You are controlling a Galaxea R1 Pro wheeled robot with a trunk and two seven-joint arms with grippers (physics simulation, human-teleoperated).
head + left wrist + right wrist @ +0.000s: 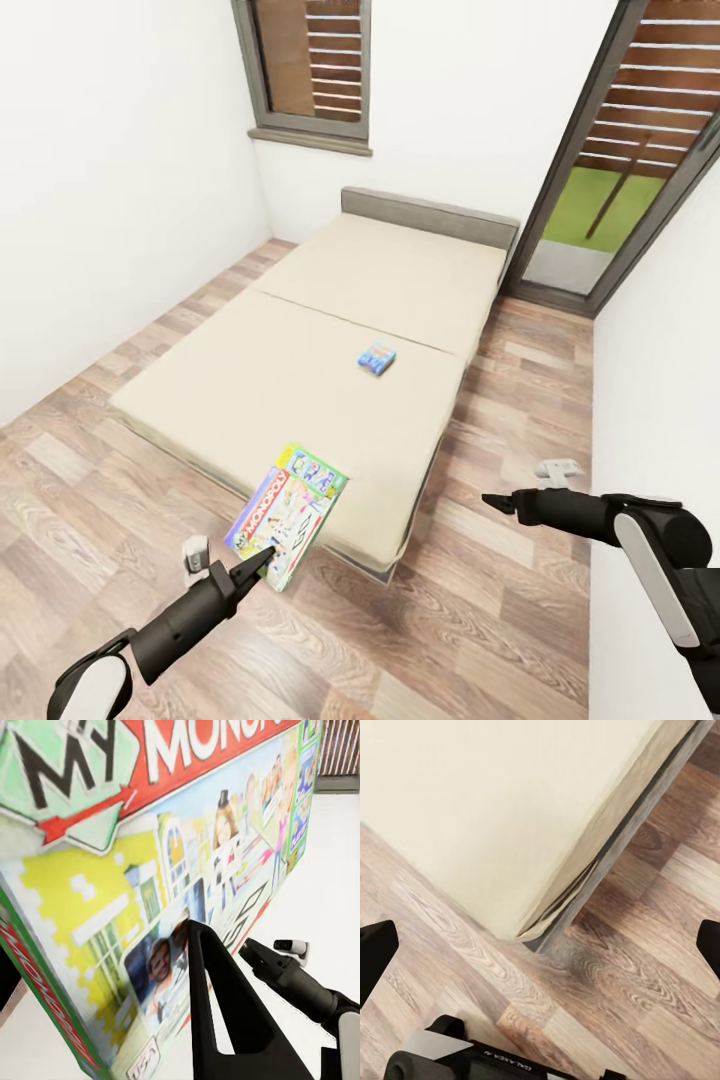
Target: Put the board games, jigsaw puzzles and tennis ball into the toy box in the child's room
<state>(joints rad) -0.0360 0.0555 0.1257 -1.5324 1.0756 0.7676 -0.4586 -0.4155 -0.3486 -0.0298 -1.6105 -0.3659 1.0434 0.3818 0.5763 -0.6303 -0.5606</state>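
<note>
Pinching the Monopoly board game by one corner, left gripper risks dropping it beside the bed; right gripper spread, idle.

Glossy printed cardboard board game, matt cloth bed

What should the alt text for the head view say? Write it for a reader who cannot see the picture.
The left gripper holds a Monopoly board game at the near edge of a beige bed, where a small blue game box lies. The right gripper hangs over the wood floor.
</note>
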